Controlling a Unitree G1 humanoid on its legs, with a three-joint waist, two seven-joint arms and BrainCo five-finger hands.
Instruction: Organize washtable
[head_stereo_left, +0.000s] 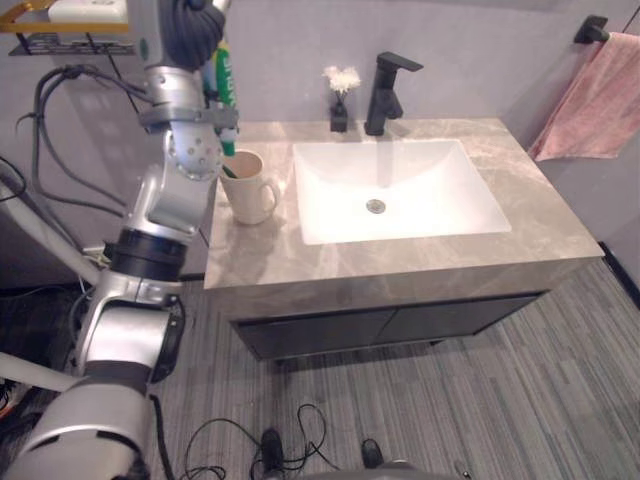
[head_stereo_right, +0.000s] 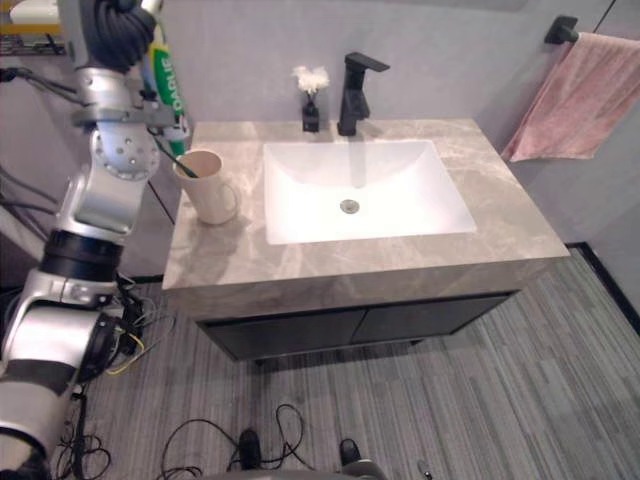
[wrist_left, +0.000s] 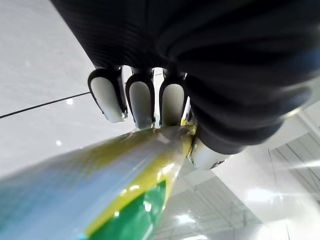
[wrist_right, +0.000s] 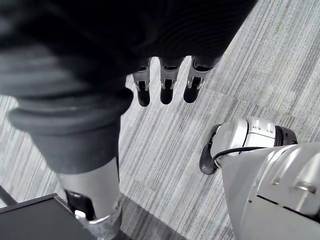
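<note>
My left hand (head_stereo_left: 192, 28) is raised at the counter's far left, its fingers (wrist_left: 141, 102) curled round a green and yellow toothpaste tube (head_stereo_left: 224, 88) that hangs nozzle down. The tube (wrist_left: 115, 190) also shows close up in the left wrist view. Its lower end is just above a cream mug (head_stereo_left: 249, 187) standing on the grey marble counter (head_stereo_left: 400, 262), left of the basin. A dark toothbrush handle (head_stereo_right: 184, 164) leans inside the mug (head_stereo_right: 209, 186). My right hand (wrist_right: 165, 82) hangs over the striped floor with relaxed fingers and holds nothing.
A white basin (head_stereo_left: 395, 188) is set in the counter's middle, with a black faucet (head_stereo_left: 388, 92) behind it. Beside the faucet stands a small black vase with a white flower (head_stereo_left: 340, 98). A pink towel (head_stereo_left: 598, 98) hangs at the right. A wall shelf (head_stereo_left: 62, 28) is top left.
</note>
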